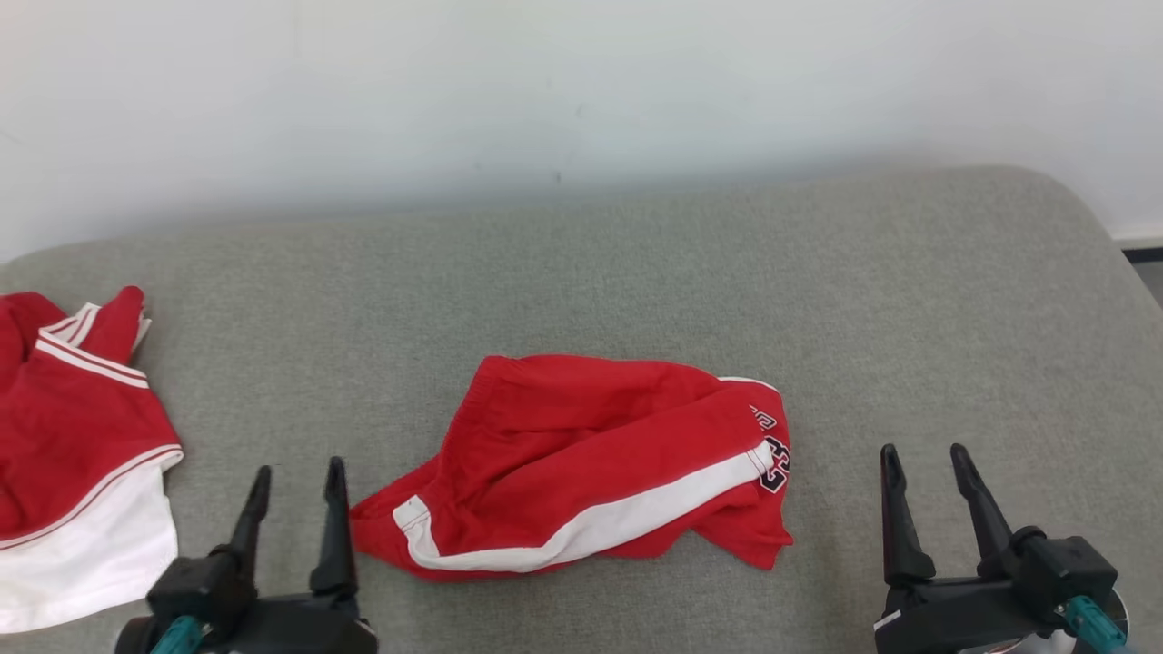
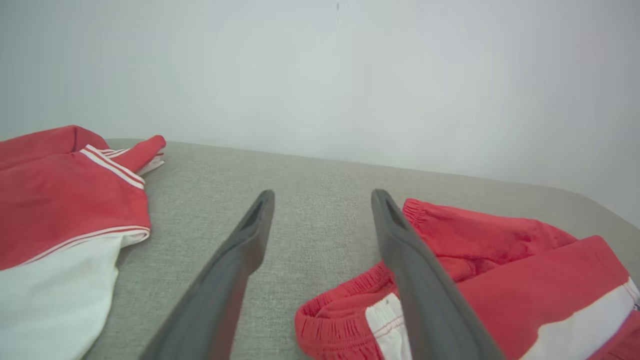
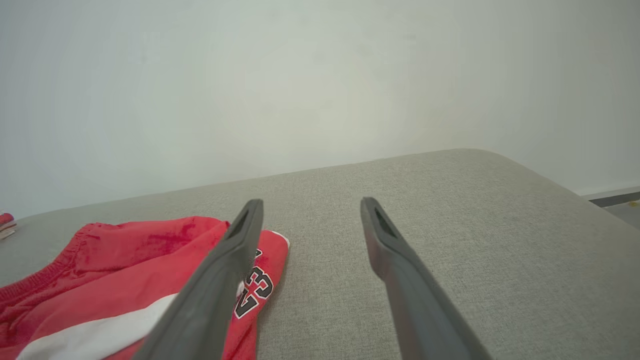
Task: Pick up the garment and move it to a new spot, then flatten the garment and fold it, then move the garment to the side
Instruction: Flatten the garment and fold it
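Note:
The garment [image 1: 581, 454] is a pair of red shorts with a white side stripe and a dark number print. It lies crumpled in the middle of the grey fabric surface [image 1: 636, 272]. My left gripper [image 1: 300, 466] stands open just left of the waistband end, nothing between its fingers. In the left wrist view the left gripper [image 2: 323, 192] has its right finger over the edge of the shorts [image 2: 500, 270]. My right gripper [image 1: 923, 449] is open, clear to the right of the shorts. In the right wrist view the right gripper [image 3: 311, 200] has the printed hem of the shorts [image 3: 125, 260] beside its left finger.
A second red and white garment [image 1: 73, 454] lies bunched at the left edge of the surface, also seen as a red and white garment [image 2: 60, 215] left of my fingers. A pale wall [image 1: 581, 91] stands behind. The surface rounds off at the right [image 1: 1118, 272].

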Robot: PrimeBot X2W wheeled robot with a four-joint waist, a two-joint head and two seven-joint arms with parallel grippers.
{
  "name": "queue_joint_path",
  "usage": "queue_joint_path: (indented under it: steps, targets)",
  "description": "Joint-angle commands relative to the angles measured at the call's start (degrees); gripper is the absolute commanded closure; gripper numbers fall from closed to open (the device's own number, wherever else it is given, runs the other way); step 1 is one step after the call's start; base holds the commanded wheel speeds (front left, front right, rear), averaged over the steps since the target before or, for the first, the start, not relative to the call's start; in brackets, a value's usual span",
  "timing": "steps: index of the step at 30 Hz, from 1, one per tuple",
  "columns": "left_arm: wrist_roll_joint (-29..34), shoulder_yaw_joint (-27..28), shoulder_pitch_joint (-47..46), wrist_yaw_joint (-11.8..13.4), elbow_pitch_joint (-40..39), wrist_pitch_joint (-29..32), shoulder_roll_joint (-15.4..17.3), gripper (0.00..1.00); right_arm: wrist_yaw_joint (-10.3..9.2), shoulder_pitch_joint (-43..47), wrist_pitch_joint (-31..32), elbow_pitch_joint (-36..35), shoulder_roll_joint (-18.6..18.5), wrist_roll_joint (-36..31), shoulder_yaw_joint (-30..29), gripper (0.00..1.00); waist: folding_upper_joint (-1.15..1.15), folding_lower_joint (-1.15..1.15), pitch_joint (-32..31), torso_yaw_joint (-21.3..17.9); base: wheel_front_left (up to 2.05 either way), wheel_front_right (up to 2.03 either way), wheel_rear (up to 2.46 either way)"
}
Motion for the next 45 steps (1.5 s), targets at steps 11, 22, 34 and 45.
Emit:
queue_joint_path:
  steps: [11,22,34,45]
  targets:
    - [9.71,6.67,8.36,-2.58,-8.89,-0.19,-0.74,0.00,-0.12,2.74,-0.04,-0.13,-1.28,-0.29,2.27,0.00,0.00,0.01,-3.87,3.48,0.00,0.00,0.00]
    - [13.79,7.92,13.61,-4.49,-10.08,-0.19,-1.69,0.00,-0.12,4.97,-0.04,-0.68,-2.36,-0.83,3.62,0.00,0.00,0.01,-4.26,4.43,0.00,0.00,0.00]
    - [15.37,8.75,15.53,-4.84,-9.97,-0.19,-2.85,0.00,-0.12,5.89,-0.04,-0.57,-2.07,-0.62,4.34,0.00,0.00,0.01,-3.56,3.85,0.00,0.00,0.00]
    - [15.23,3.68,6.24,-7.97,-4.66,-0.18,0.58,0.00,-0.13,0.46,-0.03,3.14,-5.74,0.15,8.85,0.00,0.00,0.01,-0.98,3.18,0.00,0.00,0.00]
